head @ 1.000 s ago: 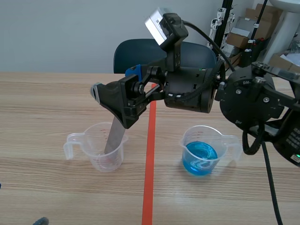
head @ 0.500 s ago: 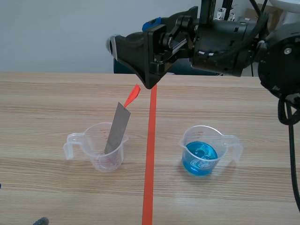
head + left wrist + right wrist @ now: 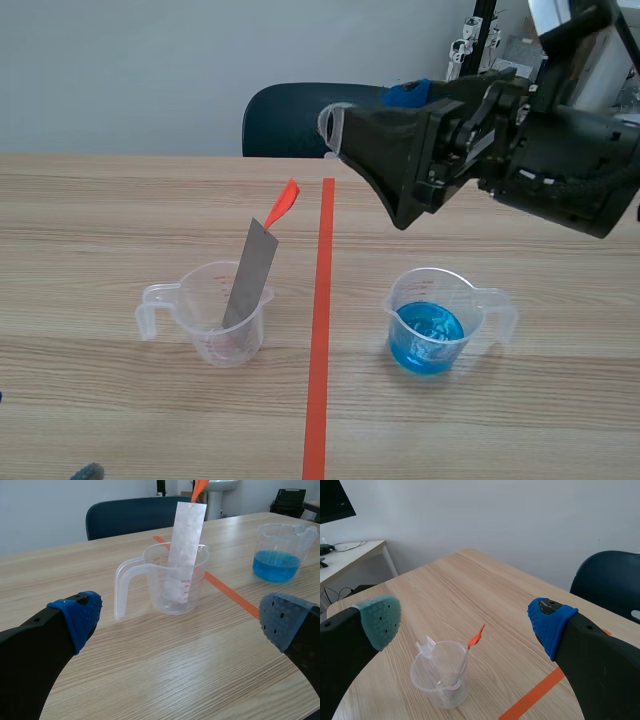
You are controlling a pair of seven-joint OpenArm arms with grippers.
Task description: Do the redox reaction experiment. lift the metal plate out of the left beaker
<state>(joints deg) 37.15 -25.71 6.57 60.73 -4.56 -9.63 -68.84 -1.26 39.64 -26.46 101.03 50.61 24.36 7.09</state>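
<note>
The wooden tabletop (image 3: 100,200) has an orange stripe (image 3: 320,330) down its middle. A clear cup (image 3: 195,335) with a handle stands at 9 o'clock from the stripe. A cup of blue water (image 3: 432,325) stands at 3 o'clock.

Light is bright, even and diffuse in all views. We log only a faint, soft shadow under the left beaker (image 3: 200,322) on the table (image 3: 100,400). In the left wrist view the plate (image 3: 185,540) reflects pale.

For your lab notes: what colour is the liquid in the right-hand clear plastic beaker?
Bright blue liquid; the scene view shows it best.
</note>
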